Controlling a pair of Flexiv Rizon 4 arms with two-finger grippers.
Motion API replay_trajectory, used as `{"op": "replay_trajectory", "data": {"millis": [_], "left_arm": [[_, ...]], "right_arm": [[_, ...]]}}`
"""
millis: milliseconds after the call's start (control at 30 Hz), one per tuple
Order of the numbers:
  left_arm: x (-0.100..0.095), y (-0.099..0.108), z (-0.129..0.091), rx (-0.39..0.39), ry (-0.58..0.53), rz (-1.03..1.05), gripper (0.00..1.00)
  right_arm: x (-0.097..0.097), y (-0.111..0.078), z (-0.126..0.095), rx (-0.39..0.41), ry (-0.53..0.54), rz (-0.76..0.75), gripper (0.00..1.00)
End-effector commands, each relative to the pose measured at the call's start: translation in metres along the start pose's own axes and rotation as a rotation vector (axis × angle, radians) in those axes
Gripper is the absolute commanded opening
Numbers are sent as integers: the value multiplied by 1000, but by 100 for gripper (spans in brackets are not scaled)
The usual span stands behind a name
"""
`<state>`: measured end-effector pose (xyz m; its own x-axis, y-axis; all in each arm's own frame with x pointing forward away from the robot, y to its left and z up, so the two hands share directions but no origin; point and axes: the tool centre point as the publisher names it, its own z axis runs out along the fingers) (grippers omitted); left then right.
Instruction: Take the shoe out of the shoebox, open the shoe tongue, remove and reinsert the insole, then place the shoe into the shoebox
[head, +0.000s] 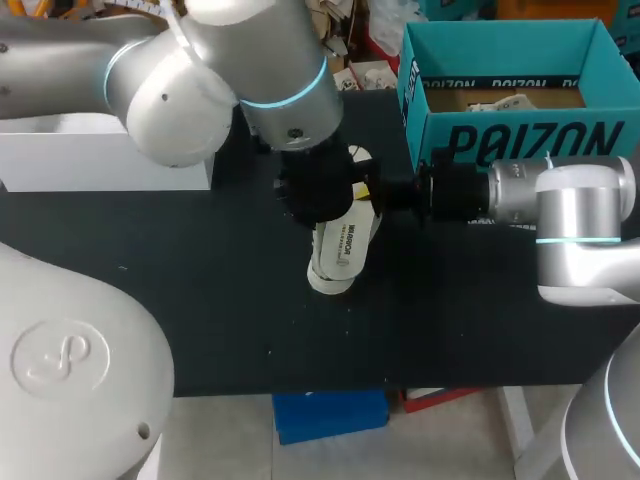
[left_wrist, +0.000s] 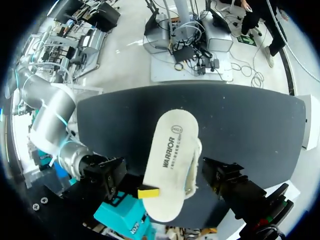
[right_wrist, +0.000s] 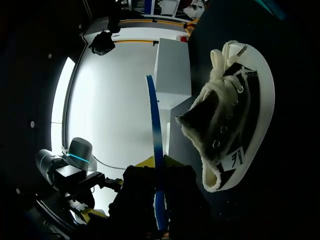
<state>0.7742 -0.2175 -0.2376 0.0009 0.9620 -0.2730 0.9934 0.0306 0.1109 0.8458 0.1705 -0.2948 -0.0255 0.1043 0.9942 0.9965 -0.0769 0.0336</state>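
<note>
Head view, from your left: a white box (head: 100, 160) sits at ten o'clock on the black table (head: 200, 300). At centre the left gripper (head: 320, 205) hangs over the shoe (right_wrist: 235, 115); it is open and grips nothing. The shoe rests on the table, with the white insole (left_wrist: 170, 160) held flat above it, one end pinched between the right gripper's (right_wrist: 157, 162) closed fingers. At two o'clock the teal shoebox (head: 520, 140) stands open, a pale scrap lying on its brown floor.

Print on insole (left_wrist: 170, 160); lettering on shoebox (head: 520, 145) front.
</note>
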Motion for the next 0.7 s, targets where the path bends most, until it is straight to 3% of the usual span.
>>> {"op": "replay_trajectory", "data": {"millis": [33, 233, 700], "left_arm": [[-6, 3, 1, 14, 311, 5, 100], [-10, 6, -2, 42, 231, 42, 100], [-11, 1, -6, 16, 221, 23, 100]], "right_arm": [[0, 0, 1, -1, -2, 0, 0], [0, 0, 1, -1, -2, 0, 0], [0, 0, 1, -1, -2, 0, 0]]}}
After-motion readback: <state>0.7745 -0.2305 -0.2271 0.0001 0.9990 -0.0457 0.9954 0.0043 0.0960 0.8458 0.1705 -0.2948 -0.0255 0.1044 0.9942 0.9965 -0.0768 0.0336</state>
